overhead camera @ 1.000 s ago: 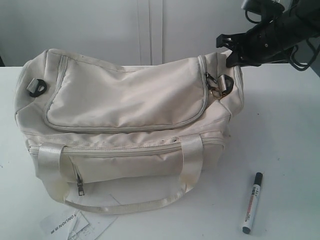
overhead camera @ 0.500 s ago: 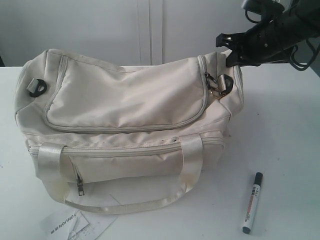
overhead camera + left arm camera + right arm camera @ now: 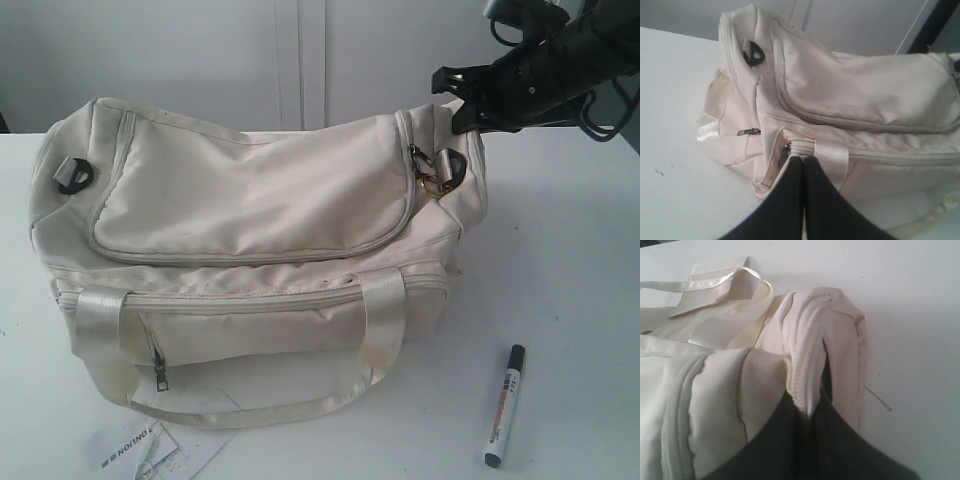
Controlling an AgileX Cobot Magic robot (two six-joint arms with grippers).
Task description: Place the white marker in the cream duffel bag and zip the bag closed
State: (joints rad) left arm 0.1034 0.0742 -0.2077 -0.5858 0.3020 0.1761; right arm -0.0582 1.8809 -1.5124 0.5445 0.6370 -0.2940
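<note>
The cream duffel bag (image 3: 250, 200) lies on the white table (image 3: 570, 250) with its curved top flap zipped flat. The white marker (image 3: 505, 404), black cap pointing away, rests on the table off the bag's front right corner. My right gripper (image 3: 458, 108) is at the bag's far right end, shut on a fold of the bag's zip edge (image 3: 807, 385), which runs between its fingers (image 3: 810, 407). My left gripper (image 3: 803, 159) is shut with nothing in it, its tips well short of the front zip at the bag's (image 3: 865, 90) left end. The exterior view does not show it.
A printed paper tag (image 3: 140, 448) sticks out from under the bag's front handle. A black buckle (image 3: 72, 175) sits on the bag's left end and a metal clip (image 3: 432, 172) on its right end. A pale wall rises behind the table.
</note>
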